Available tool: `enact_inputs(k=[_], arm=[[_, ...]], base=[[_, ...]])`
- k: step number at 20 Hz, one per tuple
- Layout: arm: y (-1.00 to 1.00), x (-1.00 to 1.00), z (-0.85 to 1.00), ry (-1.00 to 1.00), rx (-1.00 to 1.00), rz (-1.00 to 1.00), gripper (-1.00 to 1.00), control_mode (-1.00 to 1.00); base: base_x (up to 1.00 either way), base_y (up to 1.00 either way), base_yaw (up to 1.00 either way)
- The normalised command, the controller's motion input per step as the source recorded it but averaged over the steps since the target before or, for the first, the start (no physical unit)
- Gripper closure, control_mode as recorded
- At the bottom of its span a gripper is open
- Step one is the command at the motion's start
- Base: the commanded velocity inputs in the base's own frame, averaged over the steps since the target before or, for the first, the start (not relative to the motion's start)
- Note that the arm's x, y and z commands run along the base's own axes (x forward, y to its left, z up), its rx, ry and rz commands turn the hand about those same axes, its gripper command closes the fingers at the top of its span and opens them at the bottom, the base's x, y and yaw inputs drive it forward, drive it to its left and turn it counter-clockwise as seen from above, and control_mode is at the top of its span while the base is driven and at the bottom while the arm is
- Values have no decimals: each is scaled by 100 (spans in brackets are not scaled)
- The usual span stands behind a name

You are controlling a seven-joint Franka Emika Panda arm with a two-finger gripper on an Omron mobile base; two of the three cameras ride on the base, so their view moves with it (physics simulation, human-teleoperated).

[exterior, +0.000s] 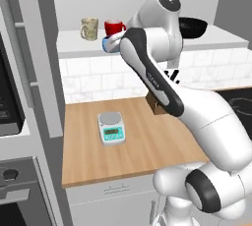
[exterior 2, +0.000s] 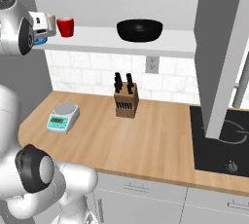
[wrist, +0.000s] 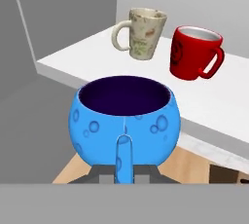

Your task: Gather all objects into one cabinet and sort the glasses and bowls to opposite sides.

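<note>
Carrying the blue mug (wrist: 125, 120) toward the long white shelf (exterior 2: 175, 42) is where trouble could come: the mug hangs in the air just off the shelf's front edge, near its left end, and looks about level with that edge, so a straight push forward could knock its belly on the lip and twist it in the grip. The fingers (wrist: 124, 156) are nearly closed, pinched on the mug's handle with a finger pad showing on each side of it, a thin hold that a bump might loosen.

On the shelf, the wide black bowl (exterior 2: 140, 29) sits well to the right, with a long bare stretch between it and the mugs. That stretch is the free room; the blue mug probably belongs there.

Straight ahead stand the beige mug (wrist: 142, 33) and the red mug (wrist: 194, 52), near each other with handles turned outward, leaving little space at this end. A sideways sweep along the shelf risks clipping the red mug's handle.

Below, the bench (exterior: 142, 141) holds a knife block (exterior 2: 126, 100) and a scale (exterior: 111, 127), which a dropped mug could strike.
</note>
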Motion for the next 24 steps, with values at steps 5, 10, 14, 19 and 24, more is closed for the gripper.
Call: enact_inputs(k=[5,10,14,19,24], arm=[[9,38,-13,0,0,0,100,-100],[14,45,0,0,0,0,100,-100],[14,43,0,0,0,0,100,-100],[13,40,0,1,0,-1,100,-100],[18,19,-4,2,0,0,100,-100]], base=[[0,0,0],[0,0,0],[0,0,0],[0,0,0],[0,0,0]])
